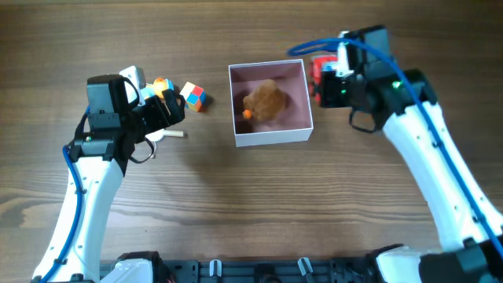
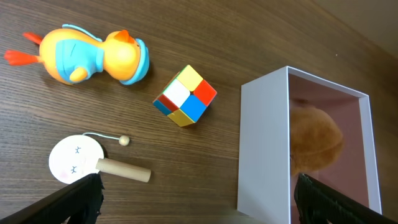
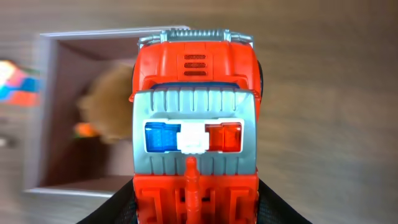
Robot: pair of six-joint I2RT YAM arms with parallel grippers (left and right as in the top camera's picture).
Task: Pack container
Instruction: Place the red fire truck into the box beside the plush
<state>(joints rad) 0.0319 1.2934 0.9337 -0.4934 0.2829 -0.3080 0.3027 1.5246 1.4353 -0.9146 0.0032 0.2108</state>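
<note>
Container [image 1: 271,135] sits mid-table w/ brown plush [image 1: 266,101] inside. R gripper [image 1: 328,79] clamps red toy truck [image 3: 196,124] just beside container; L gripper [image 1: 169,108] wide, empty, near colour cube [image 2: 185,96].

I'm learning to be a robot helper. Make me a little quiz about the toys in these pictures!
1. Fill in: in the overhead view, the duck, the colourful cube and the little drum rattle lie to the ____ of the container.
2. Which toy does the right gripper hold? A) the duck B) the red truck C) the colourful cube
3. True or false: the container is empty.

Key: 1 left. 2 B. 3 false, a brown fuzzy toy sits inside.
</note>
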